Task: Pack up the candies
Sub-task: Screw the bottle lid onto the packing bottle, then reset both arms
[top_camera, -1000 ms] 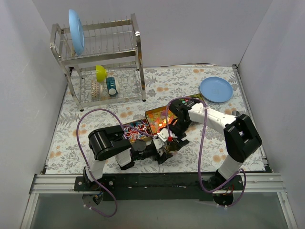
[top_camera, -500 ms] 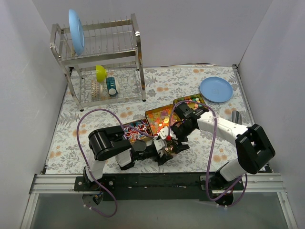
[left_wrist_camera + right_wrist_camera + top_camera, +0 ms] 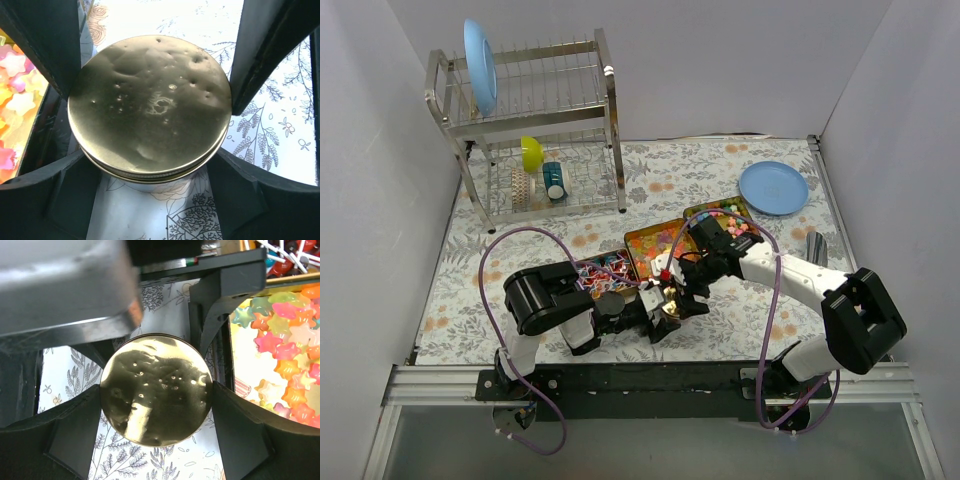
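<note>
The candies are star-shaped lumps in pink, yellow, orange and green, lying in an open tin (image 3: pixel 653 246). They show at the right edge of the right wrist view (image 3: pixel 285 335) and at the left edge of the left wrist view (image 3: pixel 12 95). A jar with a round gold lid (image 3: pixel 668 299) stands on the cloth beside that tin. My left gripper (image 3: pixel 660 308) is shut on the jar (image 3: pixel 150 110). My right gripper (image 3: pixel 676 288) is shut on the gold lid (image 3: pixel 156 389), its pads touching both sides. The jar's inside is hidden.
A second tin of candies (image 3: pixel 725 218) lies behind the right arm. A tin of wrapped sweets (image 3: pixel 603 270) lies to the left. A blue plate (image 3: pixel 773 187) lies at the back right. A dish rack (image 3: pixel 535 130) stands at the back left. A purple cable loops over the left arm.
My right gripper has turned in place at the jar, and still clasps its gold lid. The left gripper has stayed on the jar.
</note>
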Controlling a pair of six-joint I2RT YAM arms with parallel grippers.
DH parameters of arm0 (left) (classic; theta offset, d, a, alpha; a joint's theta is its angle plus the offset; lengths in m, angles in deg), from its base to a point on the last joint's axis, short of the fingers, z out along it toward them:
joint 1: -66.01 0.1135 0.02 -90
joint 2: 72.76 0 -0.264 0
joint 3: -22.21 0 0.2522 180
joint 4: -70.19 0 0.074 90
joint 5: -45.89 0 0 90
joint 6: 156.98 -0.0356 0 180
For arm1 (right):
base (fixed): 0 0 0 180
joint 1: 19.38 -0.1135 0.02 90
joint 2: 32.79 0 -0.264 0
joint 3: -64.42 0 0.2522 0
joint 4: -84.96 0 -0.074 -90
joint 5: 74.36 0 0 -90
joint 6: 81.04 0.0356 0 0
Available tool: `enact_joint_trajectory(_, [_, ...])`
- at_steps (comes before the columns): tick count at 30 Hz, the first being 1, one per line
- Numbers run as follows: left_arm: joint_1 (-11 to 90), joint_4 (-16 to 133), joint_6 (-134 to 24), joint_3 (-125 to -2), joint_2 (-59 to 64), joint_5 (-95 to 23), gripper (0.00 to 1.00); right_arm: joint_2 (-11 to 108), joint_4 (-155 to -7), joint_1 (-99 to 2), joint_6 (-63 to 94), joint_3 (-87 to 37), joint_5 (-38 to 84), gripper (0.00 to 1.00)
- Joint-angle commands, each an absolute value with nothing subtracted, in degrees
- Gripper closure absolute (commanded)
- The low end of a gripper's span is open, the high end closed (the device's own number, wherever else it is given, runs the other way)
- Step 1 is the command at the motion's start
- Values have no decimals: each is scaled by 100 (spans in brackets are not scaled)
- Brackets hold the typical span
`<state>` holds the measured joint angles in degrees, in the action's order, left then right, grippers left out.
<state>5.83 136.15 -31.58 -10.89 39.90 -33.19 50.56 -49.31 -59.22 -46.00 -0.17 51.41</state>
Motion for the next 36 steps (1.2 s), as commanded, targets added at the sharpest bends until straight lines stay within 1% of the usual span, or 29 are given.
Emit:
enact_joint_trajectory(1, [519, 12701, -3182, -1027, 4255, -3778, 100, 5457, -5614, -5973, -2981, 311, 4570, 73])
enact_joint_trajectory(5, [502, 12657, -3200, -1027, 4246, -3822, 100, 5396, -5675, -5973, -2585, 408, 4640, 73])
enact_joint_trajectory(12, [493, 12560, -3200, -1062, 4229, -3805, 100, 5246, -5693, -5981, -2610, 549, 4605, 74])
enact_joint_trajectory(13, [493, 12490, -3191, -1097, 4229, -3778, 100, 5246, -5693, -5973, -2645, 566, 4631, 72])
enact_joint_trajectory(14, [493, 12211, -3208, -1159, 4211, -3743, 94, 5246, -5650, -5973, -2680, 558, 4640, 69])
enact_joint_trajectory(15, [493, 12069, -3200, -1211, 4133, -3708, 73, 5246, -5632, -5973, -2724, 549, 4640, 66])
enact_joint_trajectory(16, [493, 12016, -3208, -1212, 4080, -3734, 27, 5238, -5623, -5973, -2733, 549, 4588, 59])
enact_joint_trajectory(17, [493, 12050, -3209, -1177, 4027, -3751, 2, 5220, -5614, -5973, -2760, 540, 4570, 55])
enact_joint_trajectory(18, [493, 12076, -3252, -1133, 3861, -3786, 2, 5185, -5597, -5973, -2777, 523, 4543, 51])
enact_joint_trajectory(20, [493, 11920, -3322, -1063, 3659, -3875, 2, 5150, -5518, -5973, -2821, 461, 4447, 29])
enact_joint_trajectory(21, [493, 11753, -3384, -1080, 3397, -3892, 2, 5124, -5483, -5973, -2839, 435, 4438, 3])
enact_joint_trajectory(24, [554, 11217, -3463, -922, 2842, -3603, 2, 5045, -5325, -5973, -2953, 356, 4394, 2])
enact_joint_trajectory(25, [554, 11085, -3490, -878, 2440, -3576, 2, 5018, -5281, -5973, -2997, 329, 4376, 2])
enact_joint_trajectory(26, [554, 10683, -3481, -826, 2271, -3471, 2, 4966, -5219, -5973, -3093, 268, 4385, 2])
enact_joint_trajectory(31, [554, 9661, -3244, -702, 1189, -3391, 2, 4693, -4674, -5981, -3305, -13, 4429, 2])
enact_joint_trajectory(32, [554, 9364, -3157, -720, 779, -3417, 2, 4571, -4604, -5973, -3331, -92, 4412, 2])
enact_joint_trajectory(36, [554, 8756, -3094, -903, -155, -3110, 2, 4272, -4121, -5955, -3113, -470, 4201, 2])
